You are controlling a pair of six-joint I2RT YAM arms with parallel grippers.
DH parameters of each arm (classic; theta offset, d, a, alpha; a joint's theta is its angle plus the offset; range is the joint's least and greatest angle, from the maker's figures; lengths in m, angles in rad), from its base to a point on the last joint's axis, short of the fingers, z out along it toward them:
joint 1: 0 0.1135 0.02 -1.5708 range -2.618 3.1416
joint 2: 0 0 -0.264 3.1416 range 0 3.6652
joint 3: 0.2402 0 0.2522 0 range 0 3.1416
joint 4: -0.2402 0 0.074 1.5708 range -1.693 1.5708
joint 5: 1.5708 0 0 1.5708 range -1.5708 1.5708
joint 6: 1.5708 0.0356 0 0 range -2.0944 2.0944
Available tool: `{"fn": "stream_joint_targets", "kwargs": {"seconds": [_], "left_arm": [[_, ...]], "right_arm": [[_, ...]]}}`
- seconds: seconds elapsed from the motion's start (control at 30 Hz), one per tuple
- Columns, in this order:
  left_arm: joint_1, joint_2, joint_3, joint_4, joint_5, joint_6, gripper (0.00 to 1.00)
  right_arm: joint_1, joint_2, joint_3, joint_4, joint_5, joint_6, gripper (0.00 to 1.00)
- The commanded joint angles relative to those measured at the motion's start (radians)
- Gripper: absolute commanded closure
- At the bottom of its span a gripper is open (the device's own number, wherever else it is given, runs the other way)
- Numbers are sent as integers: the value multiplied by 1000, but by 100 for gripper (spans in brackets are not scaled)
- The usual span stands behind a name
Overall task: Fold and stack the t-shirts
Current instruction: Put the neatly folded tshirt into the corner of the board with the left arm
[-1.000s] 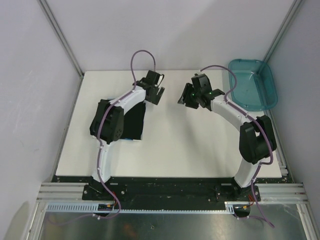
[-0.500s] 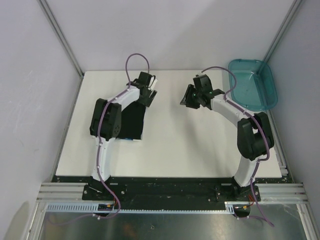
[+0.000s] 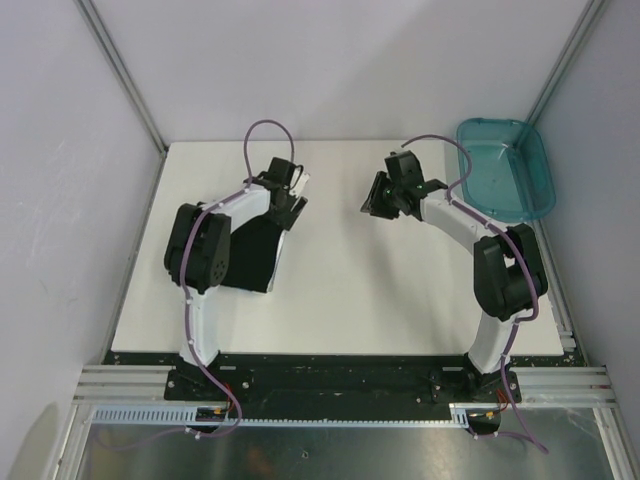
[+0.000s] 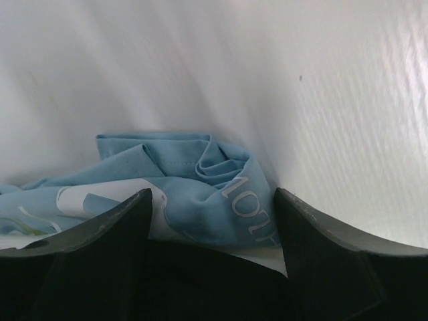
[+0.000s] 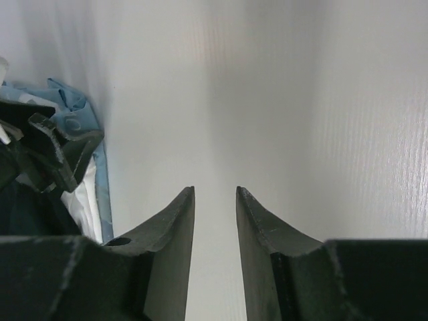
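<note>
The black shirt lies folded on the left half of the white table, partly under the left arm, which reaches over it toward the far side. The left gripper sits low at that shirt's far edge with its jaws spread wide; in its wrist view the light blue shirt, bunched up with its white print and some lettering showing, lies on the table just past and between the two fingertips, and nothing is pinched. The right gripper hovers over bare table near the middle, well apart from both shirts, its jaws drawn close with a narrow gap left between them and nothing held. A teal bin stands at the far right corner
</note>
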Motion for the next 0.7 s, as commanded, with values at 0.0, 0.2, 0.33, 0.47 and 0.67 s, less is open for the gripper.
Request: {"fn": "stream_joint_targets", "kwargs": {"seconds": [0.0,0.2,0.33,0.47,0.67], "left_arm": [[34,-105,-99,-67,3,9,22],[84,-169,-222,-67,-5,-47,22],[110,-217,-298,-64,-12,-64,22],[138,-253,-354,-63,-27,-83,22],[176,-267,-381,-63,-57,-113,22]], "right_arm": [[14,-25,-26,9,7,-6,65],[25,-47,-62,10,13,-9,65],[34,-59,-82,11,13,-10,65],[47,-68,-91,10,16,-10,65],[58,-64,-94,7,16,-13,65]]}}
